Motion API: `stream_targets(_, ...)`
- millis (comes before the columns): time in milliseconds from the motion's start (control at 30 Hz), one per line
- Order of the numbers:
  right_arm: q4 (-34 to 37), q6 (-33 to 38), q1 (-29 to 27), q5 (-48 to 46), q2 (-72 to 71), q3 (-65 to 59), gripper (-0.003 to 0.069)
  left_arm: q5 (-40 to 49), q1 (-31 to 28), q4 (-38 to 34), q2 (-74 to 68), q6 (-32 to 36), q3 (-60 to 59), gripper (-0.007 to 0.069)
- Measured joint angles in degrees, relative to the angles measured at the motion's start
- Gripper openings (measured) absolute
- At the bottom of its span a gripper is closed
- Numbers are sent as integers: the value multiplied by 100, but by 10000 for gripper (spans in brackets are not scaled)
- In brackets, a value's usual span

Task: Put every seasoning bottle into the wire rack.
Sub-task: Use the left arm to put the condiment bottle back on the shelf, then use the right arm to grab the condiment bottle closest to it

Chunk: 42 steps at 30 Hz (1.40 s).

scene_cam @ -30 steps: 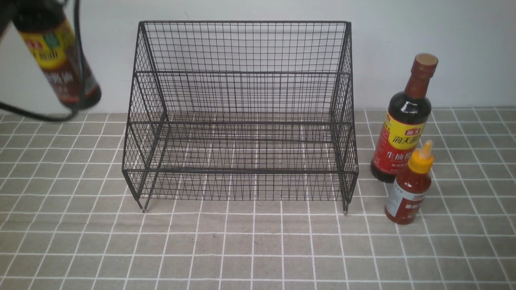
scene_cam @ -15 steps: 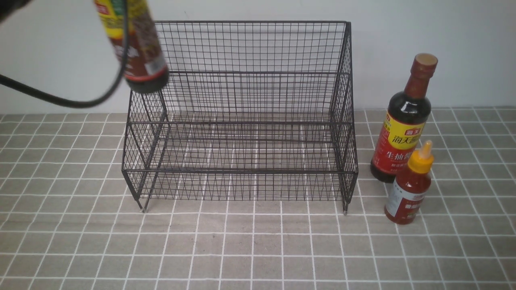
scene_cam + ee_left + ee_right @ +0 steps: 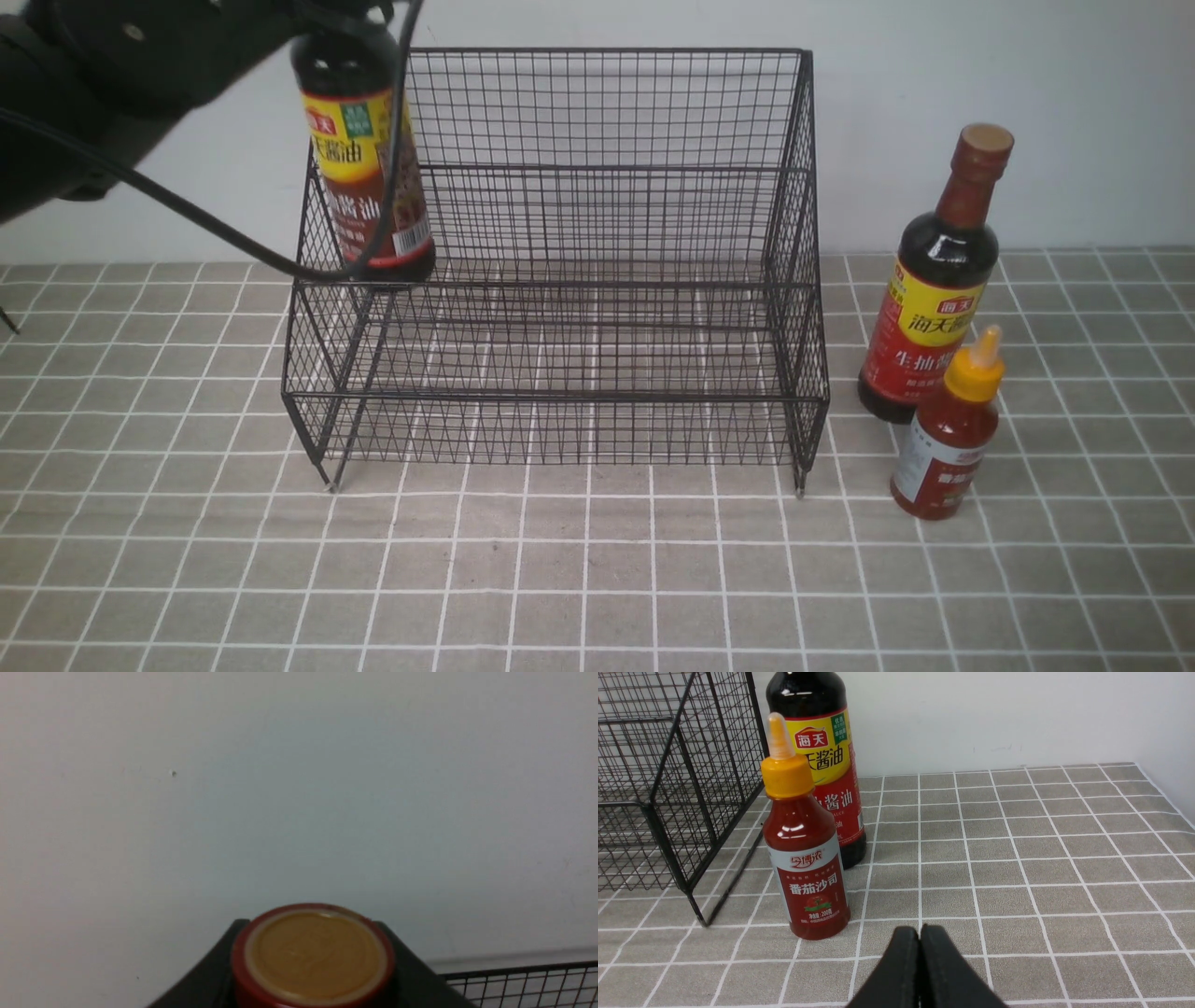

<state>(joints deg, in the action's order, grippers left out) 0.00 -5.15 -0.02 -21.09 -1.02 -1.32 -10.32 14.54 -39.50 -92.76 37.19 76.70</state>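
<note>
Hanging from the left gripper [image 3: 312, 970], which is clamped round its neck, a soy-sauce bottle [image 3: 369, 177] is held nearly upright at the left end of the wire rack's [image 3: 579, 396] upper tier. The right gripper [image 3: 920, 952] is pressed shut and empty, near the ketchup bottle [image 3: 805, 858] and the second soy-sauce bottle [image 3: 934, 308], both outside the rack.

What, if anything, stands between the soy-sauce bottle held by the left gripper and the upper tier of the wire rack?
Nothing visible does. The soy-sauce bottle hangs upright over the left end of the upper tier of the wire rack, and the tier is bare there. Only the arm's cable drapes across the bottle's front, not under it.
</note>
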Motion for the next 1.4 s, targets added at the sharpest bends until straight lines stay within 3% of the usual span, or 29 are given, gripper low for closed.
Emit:
stream_targets(133, 0, 0, 0, 0, 0, 0, -14, 242, 0, 0, -39, 5, 0, 262)
stream_targets(433, 0, 0, 0, 0, 0, 0, -14, 1737, -4, 124, -262, 0, 0, 262)
stream_targets(667, 0, 0, 0, 0, 0, 0, -14, 1952, -4, 178, -418, 0, 18, 267)
stream_targets(900, 0, 0, 0, 0, 0, 0, -14, 1914, -4, 186, -411, 0, 97, 409)
stream_targets(1067, 0, 0, 0, 0, 0, 0, -14, 1934, -67, 215, -116, 54, 97, 468)
stream_targets(1267, 0, 0, 0, 0, 0, 0, -14, 2473, -381, 233, 578, 70, 108, 448)
stream_targets(1400, 0, 0, 0, 0, 0, 0, -14, 3956, -830, 266, 1047, -45, 114, 332)
